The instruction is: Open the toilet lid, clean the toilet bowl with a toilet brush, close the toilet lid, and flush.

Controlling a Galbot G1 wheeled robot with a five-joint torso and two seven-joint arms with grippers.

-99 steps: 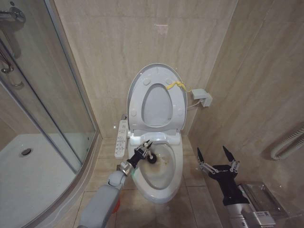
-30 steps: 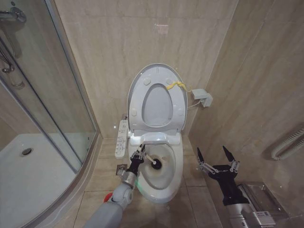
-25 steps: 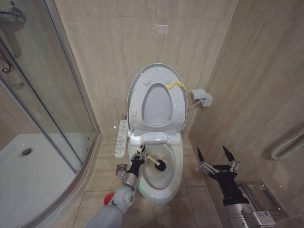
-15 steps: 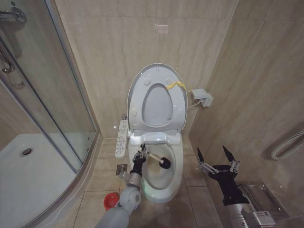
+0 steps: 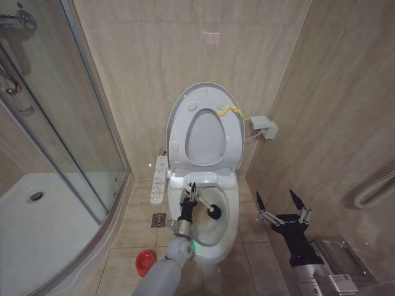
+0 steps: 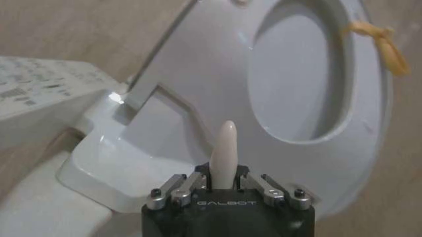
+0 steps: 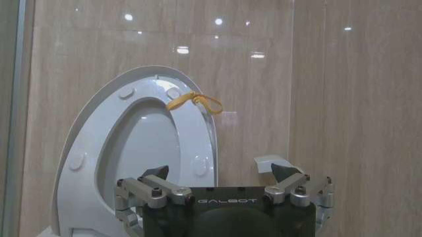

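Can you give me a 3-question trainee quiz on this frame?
1. True or false: the lid is up against the wall.
2. Which gripper holds the brush? A) left B) right C) neither
3. Fill in: the brush head is inside the ____.

Key: 1. True. 2. A: the left gripper is shut on the handle, while the right gripper waits open beside the toilet. 3. bowl.

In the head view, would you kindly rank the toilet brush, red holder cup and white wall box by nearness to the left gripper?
1. Black-headed toilet brush, held in the left gripper over the bowl.
2. Squat red holder cup, on the floor tiles, left of the toilet.
3. White wall box, right of the raised lid.
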